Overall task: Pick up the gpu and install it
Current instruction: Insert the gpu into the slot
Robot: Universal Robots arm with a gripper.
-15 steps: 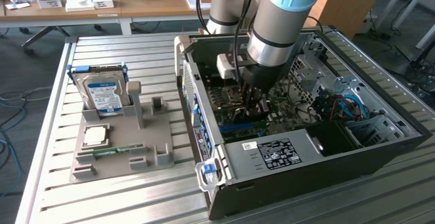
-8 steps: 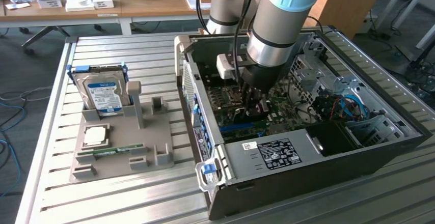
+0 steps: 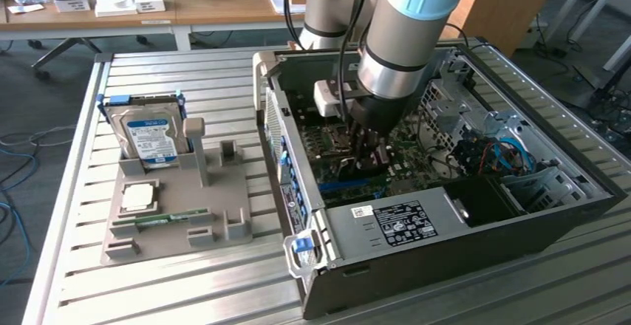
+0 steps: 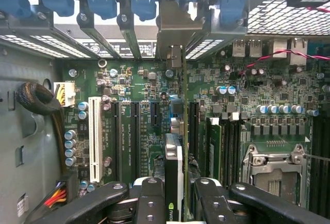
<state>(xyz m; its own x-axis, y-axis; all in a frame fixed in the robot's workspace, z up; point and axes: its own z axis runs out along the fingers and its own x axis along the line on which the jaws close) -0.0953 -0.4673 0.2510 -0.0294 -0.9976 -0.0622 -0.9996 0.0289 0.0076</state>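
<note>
You had the gripper clamped on the gpu, held edge-on down inside the open computer case, just over the motherboard slots.

1. Computer case: dark matt sheet metal, perforated inner panels.
2. Motherboard: green circuit board, matt.
3. gpu: green board edge, glossy black plastic cooler.
4. gripper: matt black fingers.
5. Table: ribbed pale metal.
6. Hard drive: silver metal, glossy label.

Arm inside open computer case
</note>
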